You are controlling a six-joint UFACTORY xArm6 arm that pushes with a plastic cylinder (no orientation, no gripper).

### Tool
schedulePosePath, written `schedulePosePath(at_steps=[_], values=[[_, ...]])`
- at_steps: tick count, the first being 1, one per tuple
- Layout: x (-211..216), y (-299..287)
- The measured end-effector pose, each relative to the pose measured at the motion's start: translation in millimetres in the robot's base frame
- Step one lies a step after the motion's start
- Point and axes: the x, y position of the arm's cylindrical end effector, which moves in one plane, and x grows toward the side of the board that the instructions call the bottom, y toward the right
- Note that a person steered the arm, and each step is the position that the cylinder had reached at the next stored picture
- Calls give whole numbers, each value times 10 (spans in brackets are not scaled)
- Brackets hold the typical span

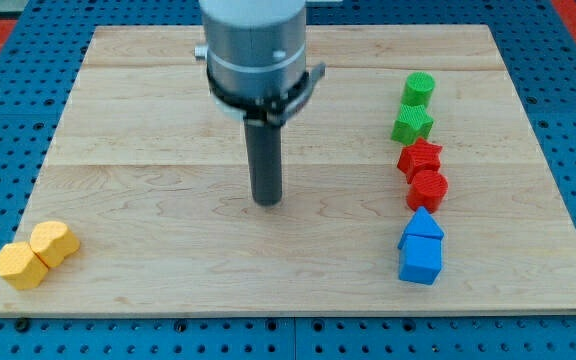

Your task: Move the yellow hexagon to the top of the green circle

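Observation:
The yellow hexagon [55, 242] lies near the board's bottom left corner, touching a second yellow block [20, 265] at its lower left. The green circle [419, 89] sits at the upper right, at the head of a column of blocks. My tip [266, 200] rests on the board near the middle, far to the right of the yellow hexagon and well left of the green circle. It touches no block.
Below the green circle runs a column: a green star [412, 125], a red star [420, 158], a red circle [428, 189], then two blue blocks [421, 249]. The wooden board [148, 120] lies on a blue pegboard surface.

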Motion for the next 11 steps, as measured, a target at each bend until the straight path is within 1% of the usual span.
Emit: schedulePosePath(at_steps=[1,2,3,4,5,6,7,8,9,10,11], values=[[528,-165],[912,-781],[1048,-1388],[1074,-2366],[1027,-2773],[718,-2021],[232,-1108],[-115,-902],[-496,-146],[-1140,-94],[-711,43]])
